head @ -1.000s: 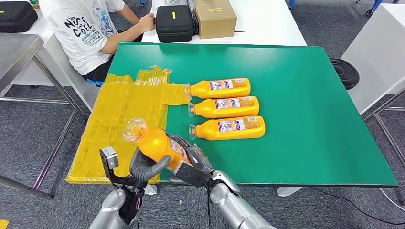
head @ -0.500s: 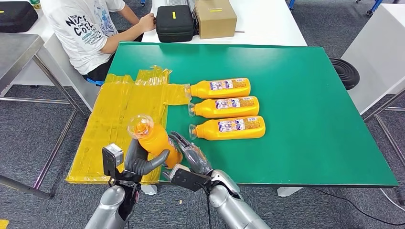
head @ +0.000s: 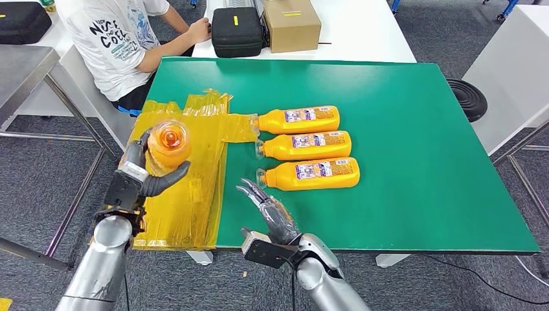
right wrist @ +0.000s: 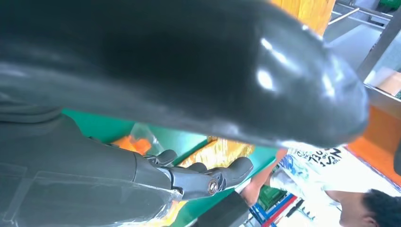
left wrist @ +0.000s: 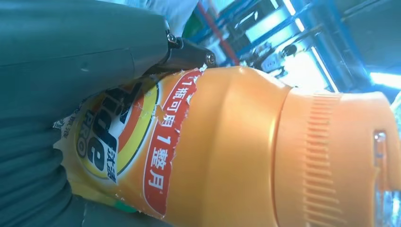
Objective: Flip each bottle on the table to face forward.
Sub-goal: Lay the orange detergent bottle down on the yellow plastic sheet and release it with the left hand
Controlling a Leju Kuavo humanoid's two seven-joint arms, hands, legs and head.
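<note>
Bottle [head: 167,146] in the left hand [head: 137,173] stands raised over the yellow sheet [head: 169,188] at the green table [head: 401,129]'s near-left edge, its clear cap pointing up toward the head camera, so its long axis runs roughly along the line of sight. The left hand grips it around the body; the left wrist view shows the printed label under the thumb. The right hand [head: 268,210] holds nothing, its fingers apart, between the held bottle and the three bottles [head: 304,148] lying in a row with caps to the left. The open spot below that row lies to the right of the left hand, so I judge the placing falls to the left arm.
</note>
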